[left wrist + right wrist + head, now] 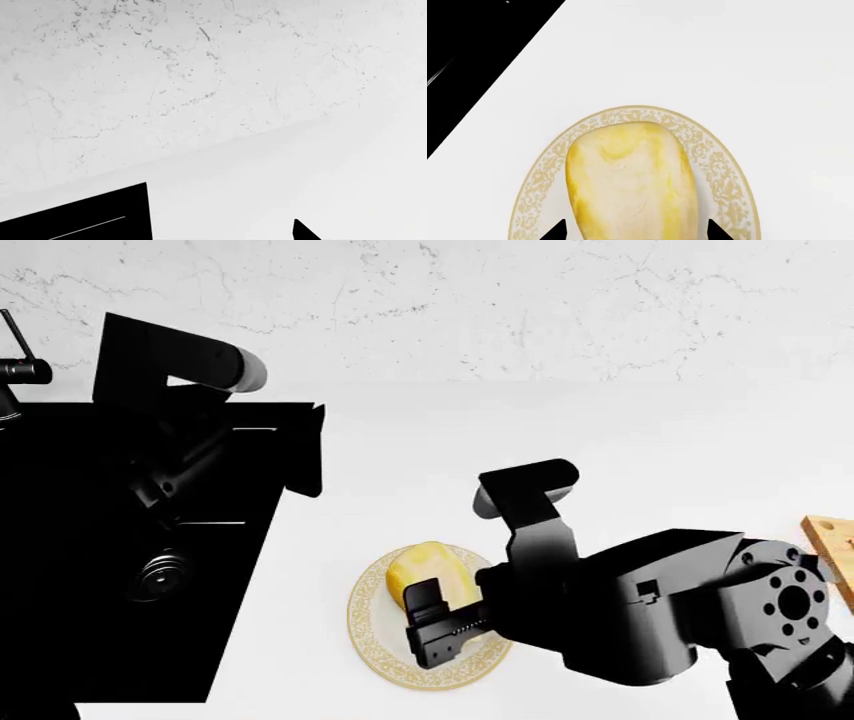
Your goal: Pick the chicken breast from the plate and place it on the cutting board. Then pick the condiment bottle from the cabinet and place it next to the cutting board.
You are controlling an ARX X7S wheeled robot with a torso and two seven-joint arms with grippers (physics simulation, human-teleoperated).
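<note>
The pale-yellow chicken breast (424, 568) lies on the gold-rimmed plate (371, 632) on the white counter; both also show in the right wrist view, the breast (630, 175) and the plate (724, 172). My right gripper (433, 626) is open low over the plate, and its fingertips (557, 231) stand on either side of the breast's near end without closing on it. My left gripper (304, 448) is open and empty, held over the counter by the sink's far right corner. A corner of the wooden cutting board (835, 540) shows at the right edge. The condiment bottle is out of view.
A black sink (120, 570) fills the left side, with a faucet (16, 368) at its far left; its corner shows in the left wrist view (87, 217). A marble backsplash (534, 300) rises behind the counter.
</note>
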